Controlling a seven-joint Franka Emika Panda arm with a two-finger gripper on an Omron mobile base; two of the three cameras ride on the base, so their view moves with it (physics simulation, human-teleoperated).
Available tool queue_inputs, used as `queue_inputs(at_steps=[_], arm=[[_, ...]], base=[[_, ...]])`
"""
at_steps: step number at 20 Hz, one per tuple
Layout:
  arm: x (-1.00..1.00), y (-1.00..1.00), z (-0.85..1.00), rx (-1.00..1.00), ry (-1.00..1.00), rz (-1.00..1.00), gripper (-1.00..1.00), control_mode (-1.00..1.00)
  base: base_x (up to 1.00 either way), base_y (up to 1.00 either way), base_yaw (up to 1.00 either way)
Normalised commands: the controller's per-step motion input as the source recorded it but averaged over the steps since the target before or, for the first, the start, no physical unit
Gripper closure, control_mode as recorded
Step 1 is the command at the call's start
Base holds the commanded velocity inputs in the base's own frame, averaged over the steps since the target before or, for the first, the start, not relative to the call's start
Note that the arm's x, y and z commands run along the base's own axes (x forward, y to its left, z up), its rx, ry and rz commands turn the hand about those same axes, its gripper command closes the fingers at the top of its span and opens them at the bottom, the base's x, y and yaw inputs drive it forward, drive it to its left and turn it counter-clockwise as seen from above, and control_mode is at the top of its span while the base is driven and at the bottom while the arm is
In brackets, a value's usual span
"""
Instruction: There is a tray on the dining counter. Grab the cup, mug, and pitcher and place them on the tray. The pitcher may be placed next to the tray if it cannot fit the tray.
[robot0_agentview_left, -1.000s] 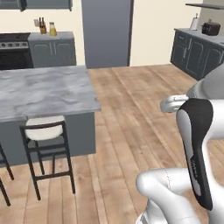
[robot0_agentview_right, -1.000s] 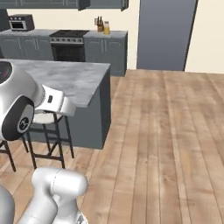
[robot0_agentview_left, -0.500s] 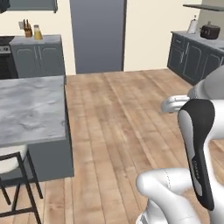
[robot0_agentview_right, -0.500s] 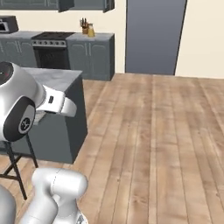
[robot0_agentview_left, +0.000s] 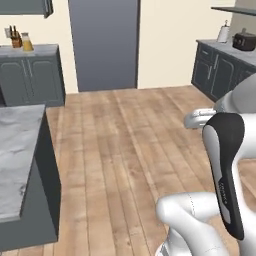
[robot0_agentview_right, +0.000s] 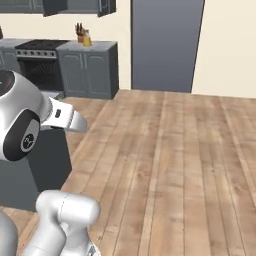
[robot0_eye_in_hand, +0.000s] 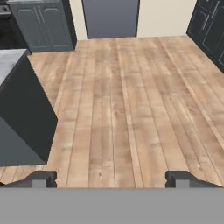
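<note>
Gripper (robot0_eye_in_hand: 111, 178) spread wide, holding nothing, tips over bare wood floor (robot0_eye_in_hand: 127, 109). Dining counter (robot0_agentview_left: 15, 160) marble corner at left, dark side panel facing open floor. Pitcher (robot0_agentview_left: 26, 42) w/ orange liquid on far grey cabinet counter (robot0_agentview_left: 30, 50), beside knife block (robot0_agentview_left: 16, 39). Floor open toward tall grey door (robot0_agentview_left: 103, 45).
</note>
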Motion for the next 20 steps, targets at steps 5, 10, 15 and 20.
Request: queue_inputs(at_steps=[5,10,15,20], arm=[[0.0,0.0,0.0,0.0,0.0,0.0,-1.0,1.0],[0.0,0.0,0.0,0.0,0.0,0.0,-1.0,1.0],[0.0,0.0,0.0,0.0,0.0,0.0,-1.0,1.0],[0.0,0.0,0.0,0.0,0.0,0.0,-1.0,1.0]], base=[[1.0,-0.75,0.06],[1.0,-0.71,0.09],[1.0,-0.56,0.12],[1.0,-0.22,0.35]])
